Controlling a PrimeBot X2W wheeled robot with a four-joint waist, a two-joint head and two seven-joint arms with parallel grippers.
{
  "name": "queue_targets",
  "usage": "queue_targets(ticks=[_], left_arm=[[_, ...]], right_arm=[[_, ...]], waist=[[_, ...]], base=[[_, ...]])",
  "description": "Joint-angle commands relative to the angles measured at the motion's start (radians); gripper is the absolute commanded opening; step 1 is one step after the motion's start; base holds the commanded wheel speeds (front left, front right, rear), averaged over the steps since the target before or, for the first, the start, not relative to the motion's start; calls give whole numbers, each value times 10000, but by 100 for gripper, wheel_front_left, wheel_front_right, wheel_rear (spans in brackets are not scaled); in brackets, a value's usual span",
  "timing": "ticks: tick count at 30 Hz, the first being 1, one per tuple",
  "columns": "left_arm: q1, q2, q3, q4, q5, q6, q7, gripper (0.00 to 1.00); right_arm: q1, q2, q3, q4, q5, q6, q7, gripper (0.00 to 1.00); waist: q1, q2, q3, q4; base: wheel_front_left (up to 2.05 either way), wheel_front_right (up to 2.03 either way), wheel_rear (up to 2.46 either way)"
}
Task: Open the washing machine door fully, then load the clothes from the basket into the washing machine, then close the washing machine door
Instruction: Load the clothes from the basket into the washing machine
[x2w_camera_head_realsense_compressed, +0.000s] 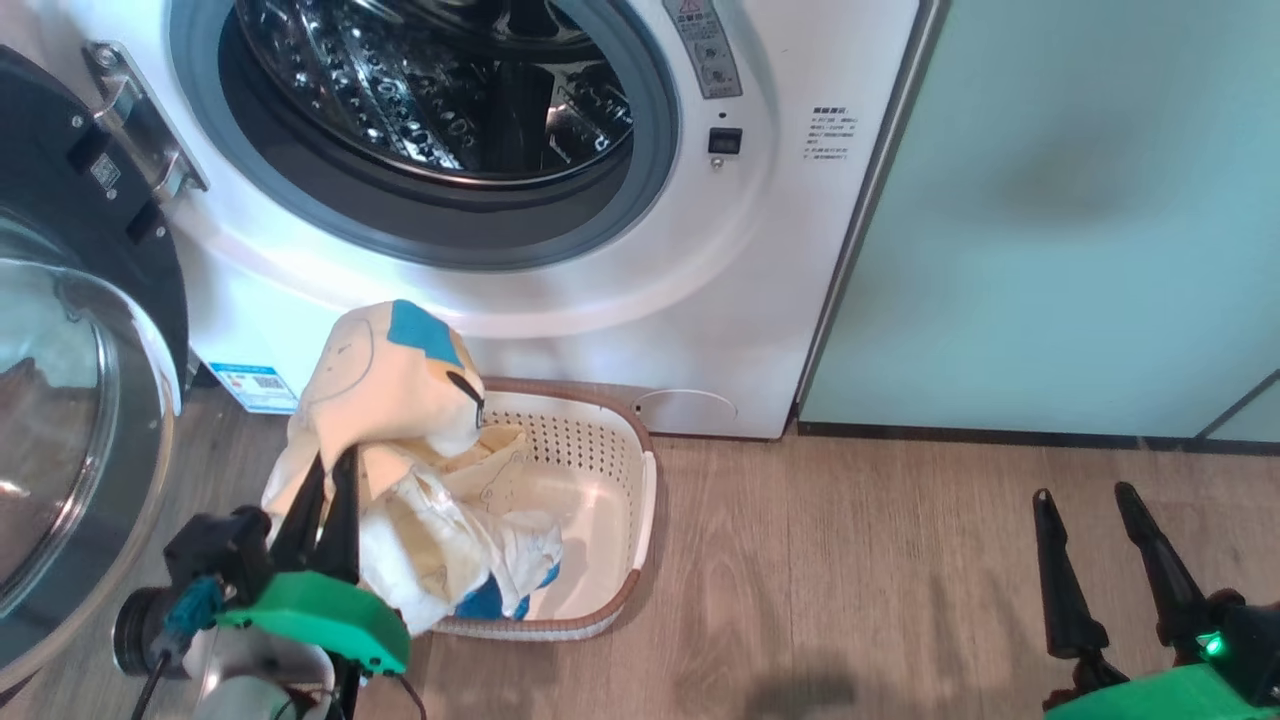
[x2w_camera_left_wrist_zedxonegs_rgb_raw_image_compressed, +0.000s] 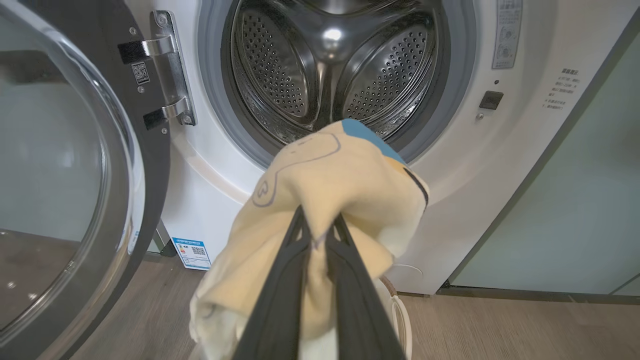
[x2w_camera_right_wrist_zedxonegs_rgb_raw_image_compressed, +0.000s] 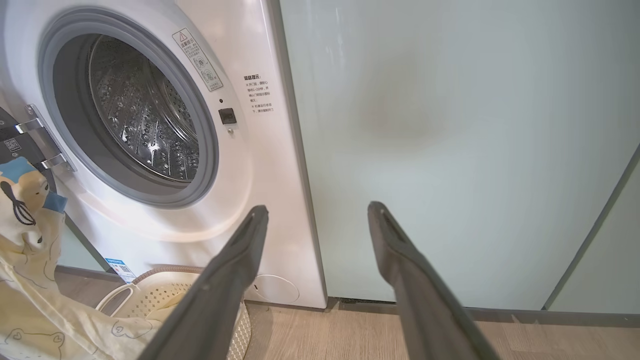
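- The large round glossy black washing machine door with its bulging glass bowl stood swung wide on its hinge at the left of the big white front-loading washing machine. The opening step looked done.
- The steel drum showed no garment inside, so loading had barely begun and closing remained.
- The left tool was clamped on a fold of the soft pale yellow clothes with blue patches, raised above the small cream perforated plastic basket. More cloth lay in the basket.
- The basket sat on the wooden floor, close against the washer's foot, below the drum mouth.
- The lifted garment ran roughly upright: its bunched top pointed toward the drum opening and its tail trailed down into the basket.
- The right tool hung with fingers apart and empty, well apart from the basket, facing the pale green cabinet panel.
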Motion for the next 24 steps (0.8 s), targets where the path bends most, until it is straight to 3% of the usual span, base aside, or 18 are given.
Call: queue_targets(ticks=[1,24], left_arm=[[-266,241,407,-478,-21,95,42,0],[-405,263,255,-396,-211,84,101,0]], right_arm=[[-135,-43,209,-300,14,-29,-65,100],[-198,-38,297,-291,85,-29,-65,100]], waist=[[1,-1,-46,-12],[1,-1,-9,-12]], base=[[0,0,0],[0,0,0]])
